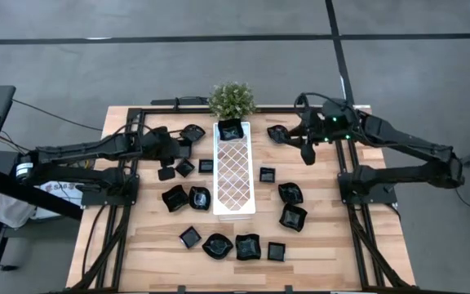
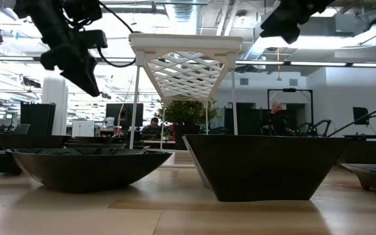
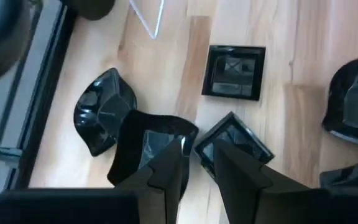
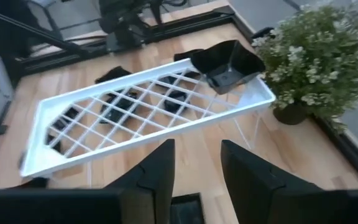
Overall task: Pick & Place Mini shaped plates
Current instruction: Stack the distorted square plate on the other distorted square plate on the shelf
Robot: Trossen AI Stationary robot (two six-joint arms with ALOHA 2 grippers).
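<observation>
- Wooden table (image 1: pixel 317 245) seen from above, with a white lattice tray (image 1: pixel 235 175) in the middle and a potted plant (image 1: pixel 232 100) behind it.
- Mini shaped plates (image 1: pixel 292 216) lie scattered around the tray; one square plate (image 4: pixel 224 65) already sits on it.
- Left gripper (image 3: pixel 197 165) hovers, fingers narrowly apart and empty, over a wavy plate (image 3: pixel 151 149).
- Right gripper (image 4: pixel 196 168) is raised beside the tray, fingers apart, empty.
- Risk: crowded neighbouring plates could get nudged during a grasp.

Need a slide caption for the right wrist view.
Right tool beside the white lattice tray, one black plate at its plant end.
</observation>
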